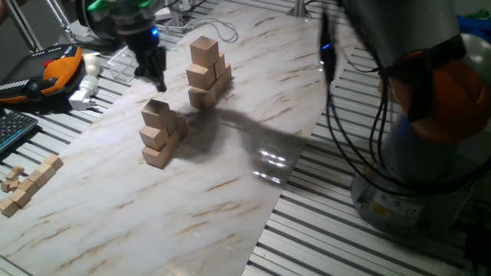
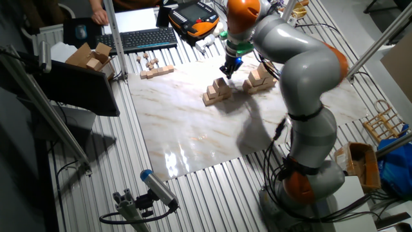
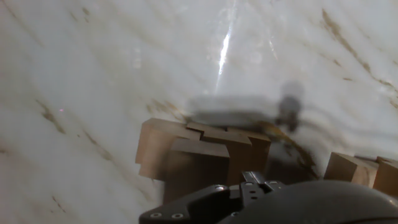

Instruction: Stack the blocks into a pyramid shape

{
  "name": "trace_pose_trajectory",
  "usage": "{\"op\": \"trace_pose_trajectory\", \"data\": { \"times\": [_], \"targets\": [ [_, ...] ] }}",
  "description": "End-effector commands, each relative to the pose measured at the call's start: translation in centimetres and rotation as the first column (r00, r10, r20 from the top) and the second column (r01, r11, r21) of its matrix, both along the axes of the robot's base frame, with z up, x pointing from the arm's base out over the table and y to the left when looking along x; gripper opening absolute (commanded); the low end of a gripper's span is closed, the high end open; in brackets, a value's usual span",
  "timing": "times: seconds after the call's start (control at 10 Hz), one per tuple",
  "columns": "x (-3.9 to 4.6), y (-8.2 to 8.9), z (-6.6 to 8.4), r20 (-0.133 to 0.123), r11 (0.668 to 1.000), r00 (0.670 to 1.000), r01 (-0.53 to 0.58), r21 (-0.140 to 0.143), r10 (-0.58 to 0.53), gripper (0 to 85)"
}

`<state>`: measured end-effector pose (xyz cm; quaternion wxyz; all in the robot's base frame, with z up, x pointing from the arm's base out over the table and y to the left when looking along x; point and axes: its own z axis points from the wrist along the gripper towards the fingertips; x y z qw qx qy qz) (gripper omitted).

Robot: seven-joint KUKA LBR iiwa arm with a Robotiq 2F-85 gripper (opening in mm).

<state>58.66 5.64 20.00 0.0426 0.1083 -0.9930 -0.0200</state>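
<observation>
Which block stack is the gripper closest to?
The lower stack, nearer the loose wooden pieces. The gripper hangs just above its top block; the taller stack stands off to the side.

One fixed view sits low and close beside my white marble-patterned desk (image 1: 230, 192), looking across it toward the two stacks of light tan wooden cubes (image 1: 161, 132). The other fixed view hangs high and far back on another side, looking down over the whole desk (image 2: 187, 129) and my grey and orange arm (image 2: 302, 71). Both share those stacks (image 2: 217, 91). My hand view looks steeply down, very near the cubes (image 3: 205, 155).
</observation>
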Motion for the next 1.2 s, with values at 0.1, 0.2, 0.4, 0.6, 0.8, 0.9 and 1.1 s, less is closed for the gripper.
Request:
{"op": "trace_pose_trajectory", "data": {
  "times": [0.1,0.2,0.4,0.6,0.8,0.9,1.1],
  "targets": [
    [-1.52,-0.2,1.9,0.013,1.0,1.0,0.004,-0.002,-0.004,0.0],
    [-1.76,-0.1,2.0,0.014,1.0,1.0,0.01,0.001,-0.01,0.0],
    [-1.98,-0.4,3.4,0.02,1.0,1.0,0.009,0.001,-0.009,0.0],
    [-2.79,-0.2,3.9,0.032,1.0,0.999,0.014,-0.015,-0.013,0.0],
    [-3.58,-0.1,4.3,0.044,1.0,0.999,0.023,-0.003,-0.023,0.0],
    [-3.77,0.1,4.3,0.049,1.0,0.998,0.027,-0.003,-0.026,0.0],
    [-3.82,0.0,4.3,0.049,1.0,0.999,0.025,-0.009,-0.025,0.0]
  ]
}}
